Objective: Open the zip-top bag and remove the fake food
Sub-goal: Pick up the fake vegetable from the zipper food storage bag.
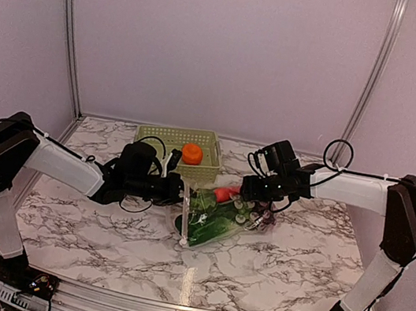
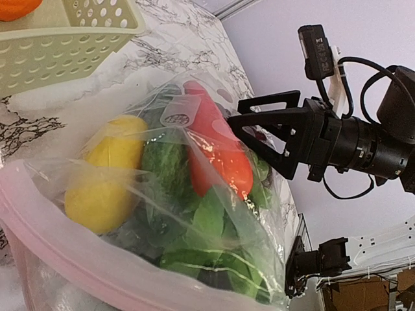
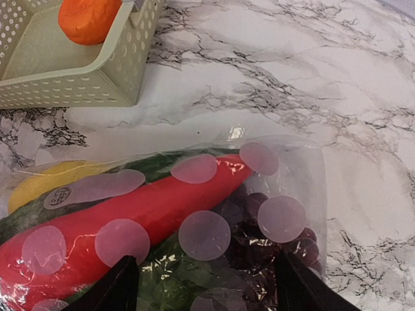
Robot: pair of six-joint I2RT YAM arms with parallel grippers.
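The clear zip-top bag (image 1: 209, 220) lies on the marble table between both arms, its pink zip strip (image 2: 78, 259) raised at the left end. Inside it are a red pepper (image 3: 130, 220), a yellow piece (image 2: 107, 175), green leafy pieces (image 2: 214, 220) and purple grapes (image 3: 272, 240). My left gripper (image 1: 174, 191) is at the zip edge and appears shut on it; its fingers are hidden behind the plastic in the left wrist view. My right gripper (image 3: 211, 291) is open, its fingers (image 3: 120, 288) set wide over the bag's closed end.
The pale green lattice basket (image 1: 165, 134) stands behind the bag and holds an orange piece (image 1: 192, 153); its wall also shows in the right wrist view (image 3: 71, 84). Pale walls with metal posts close in the back and both sides.
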